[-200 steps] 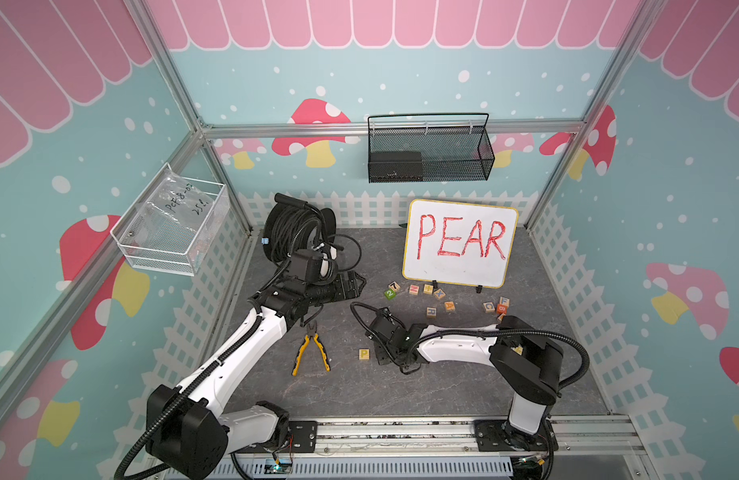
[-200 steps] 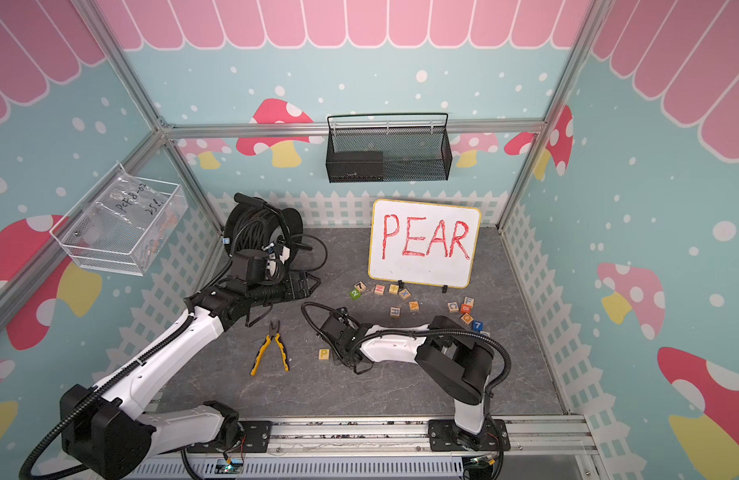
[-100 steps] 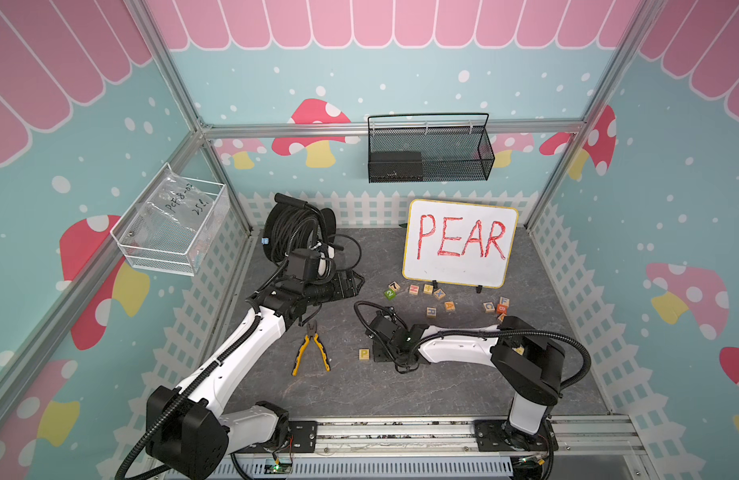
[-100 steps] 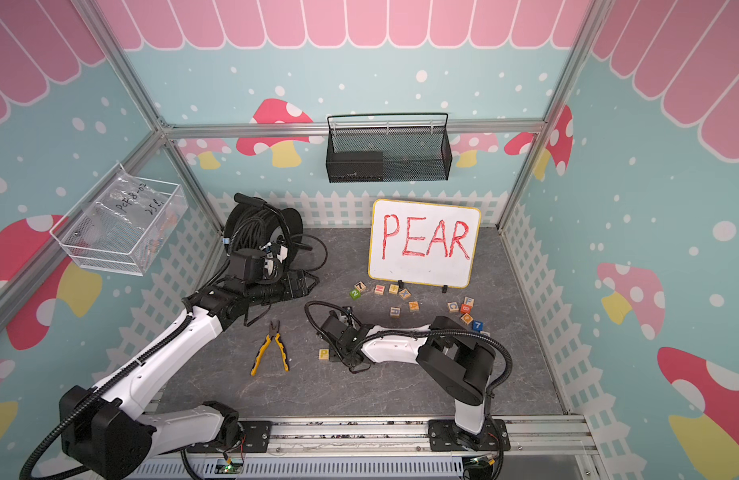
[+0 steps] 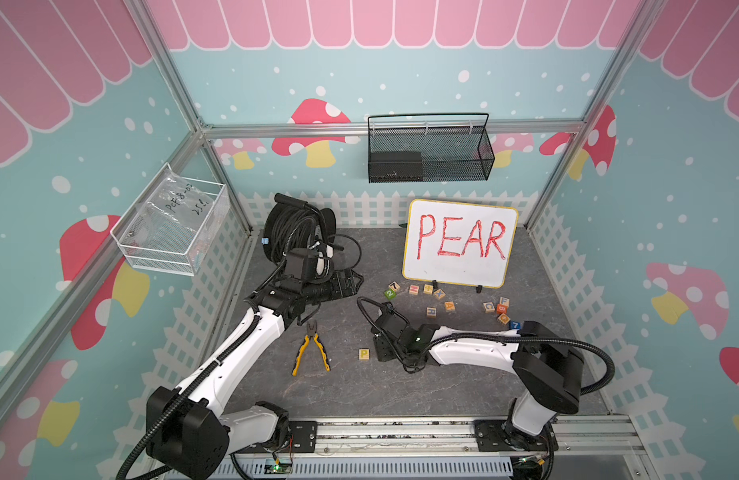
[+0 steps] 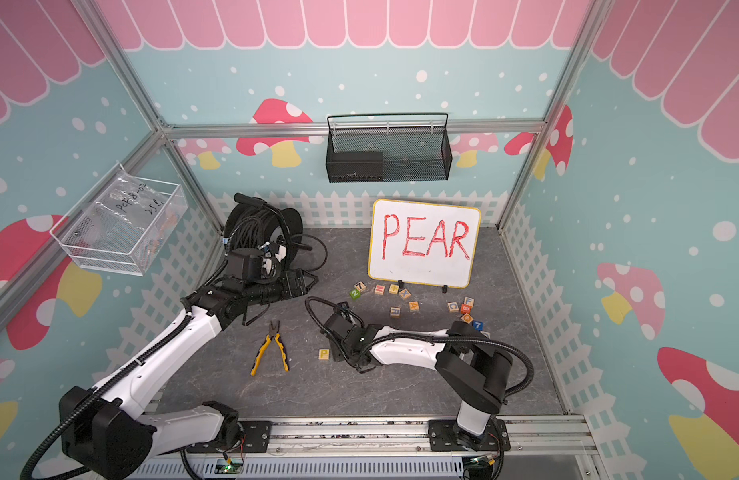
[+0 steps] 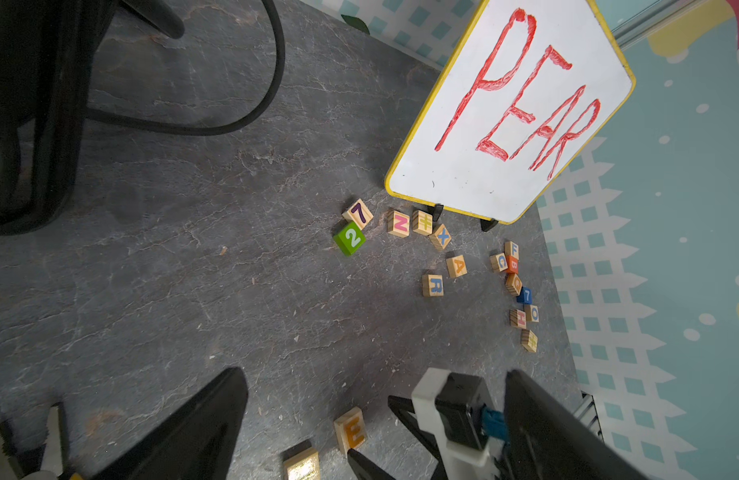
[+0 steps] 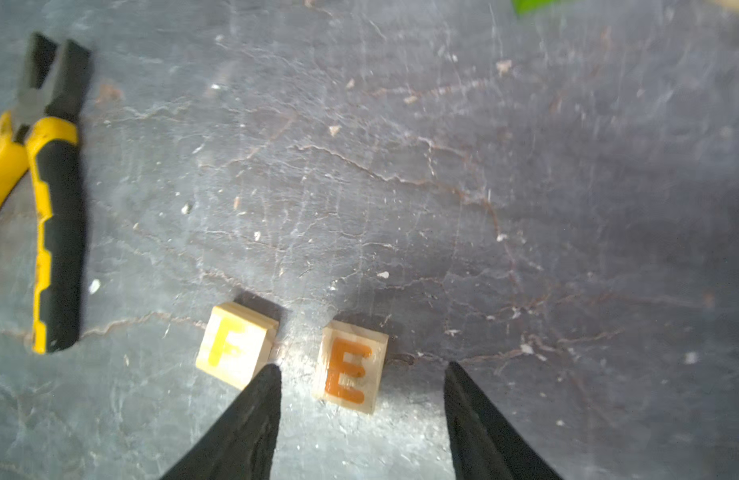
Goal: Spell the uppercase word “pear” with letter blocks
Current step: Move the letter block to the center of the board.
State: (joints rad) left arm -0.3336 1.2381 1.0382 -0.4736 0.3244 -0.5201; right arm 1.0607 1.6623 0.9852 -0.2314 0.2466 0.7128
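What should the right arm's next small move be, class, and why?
Probably lift the right arm straight up off E: its jaws stand open either side, and E already lies beside P, a small gap between. A comes next.

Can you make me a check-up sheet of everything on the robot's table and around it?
Surface: dark grey stone-look mat, small pale crumbs.
Job's things: yellow P wooden cube and orange E wooden cube side by side, a gap between; orange A cube and blue R cube lie farther back, unplaced.
Clutter: yellow-handled pliers; spare number and letter cubes.
End effectors: left end effector open, empty; right end effector open around the E cube, not gripping.
Cables: black cable reel, a loose loop on the mat.
Surroundings: whiteboard with red PEAR; black mesh basket; white wire bin.
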